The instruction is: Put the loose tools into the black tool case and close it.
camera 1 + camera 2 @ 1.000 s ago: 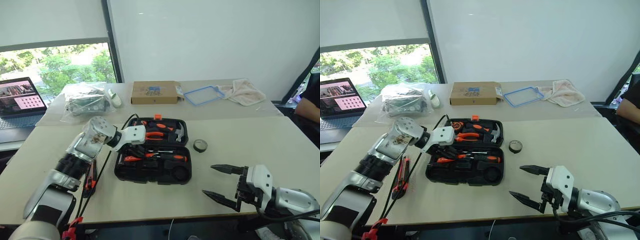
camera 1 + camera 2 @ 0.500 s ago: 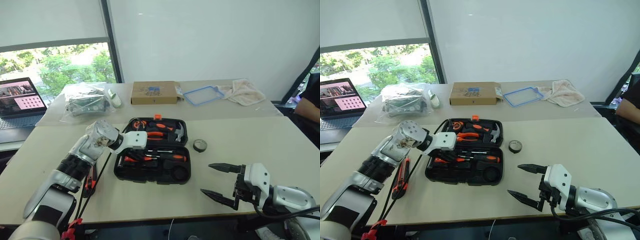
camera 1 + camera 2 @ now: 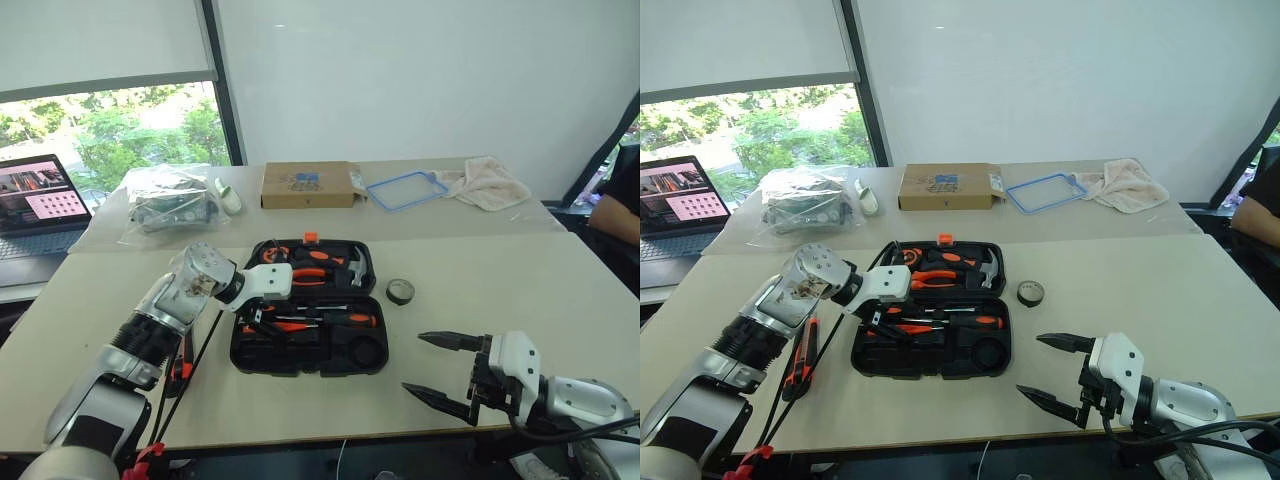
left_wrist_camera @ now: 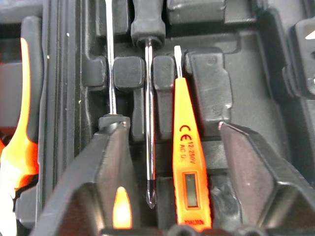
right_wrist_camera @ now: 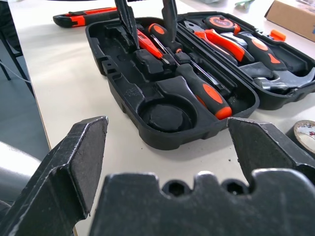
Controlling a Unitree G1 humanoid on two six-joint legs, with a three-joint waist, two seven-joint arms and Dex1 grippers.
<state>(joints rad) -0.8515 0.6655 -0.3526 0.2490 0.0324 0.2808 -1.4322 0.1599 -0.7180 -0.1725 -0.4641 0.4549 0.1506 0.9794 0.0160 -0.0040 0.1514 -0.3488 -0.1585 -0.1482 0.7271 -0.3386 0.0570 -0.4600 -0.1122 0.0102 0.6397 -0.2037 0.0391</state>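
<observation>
The black tool case (image 3: 308, 320) lies open near the middle of the tabletop (image 3: 520, 280), its lid half on the far side. The left tool (image 3: 258, 318) reaches into the near half at its left end, fingers spread apart and grasping nothing. In the left wrist view the slim orange tester screwdriver (image 4: 189, 167) lies in the recess between the two fingers (image 4: 106, 182), touching neither, with a screwdriver's metal shaft (image 4: 150, 123) just beside it. An orange-and-black-handled screwdriver (image 5: 206, 91) lies seated in the near half, next to the round, unfilled recess (image 5: 165, 114). The lid half holds the orange-handled pliers (image 3: 305, 272) and the small hammer (image 3: 358, 266).

The small black tape roll (image 3: 400, 291) sits on the tabletop just right of the case. The orange-and-black utility knife (image 3: 798, 358) lies on the tabletop left of the case, partly behind the left arm, so its full outline is hard to make out. The right tool (image 3: 440, 368) hovers near the tabletop's near right edge, released wide and empty.
</observation>
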